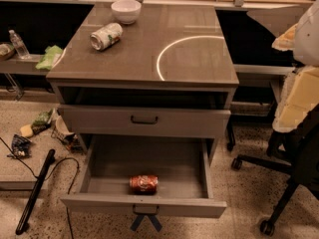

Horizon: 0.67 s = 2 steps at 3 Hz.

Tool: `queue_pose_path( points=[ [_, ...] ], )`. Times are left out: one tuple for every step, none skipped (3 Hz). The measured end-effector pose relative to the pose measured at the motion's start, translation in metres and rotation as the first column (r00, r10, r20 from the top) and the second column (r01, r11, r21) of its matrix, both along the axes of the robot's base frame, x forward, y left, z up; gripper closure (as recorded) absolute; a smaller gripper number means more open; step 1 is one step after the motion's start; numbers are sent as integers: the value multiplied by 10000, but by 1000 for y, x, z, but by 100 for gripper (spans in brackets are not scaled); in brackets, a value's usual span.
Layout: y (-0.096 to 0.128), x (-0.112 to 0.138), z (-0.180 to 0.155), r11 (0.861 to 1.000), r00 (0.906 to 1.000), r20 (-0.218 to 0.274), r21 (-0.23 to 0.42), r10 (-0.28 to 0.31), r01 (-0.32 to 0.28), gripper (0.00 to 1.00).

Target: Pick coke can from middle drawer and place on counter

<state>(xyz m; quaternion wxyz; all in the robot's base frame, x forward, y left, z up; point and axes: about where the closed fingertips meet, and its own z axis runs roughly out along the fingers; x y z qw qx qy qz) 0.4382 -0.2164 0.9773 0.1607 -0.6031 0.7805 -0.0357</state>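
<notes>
The hand [146, 222] sits at the far right, beside the table and above its top; apart or together, I cannot tell. One coke can [143, 184] lies sideways in that drawer near its front. The table [149, 51] carries one white-silver can [105, 36] near its left edge and one bowl [125, 10] at its back edge.

Open drawer [90, 164] leaves the coke can [143, 183] reachable from above; gripper in view at the right.
</notes>
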Motion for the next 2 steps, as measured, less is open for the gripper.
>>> queue_pose_path(
  points=[
    [2,1,-3,9999,10000,22,104,23,-23,0],
    [24,12,-35,9915,9994,234,1264,269,-297,0]
  ],
)
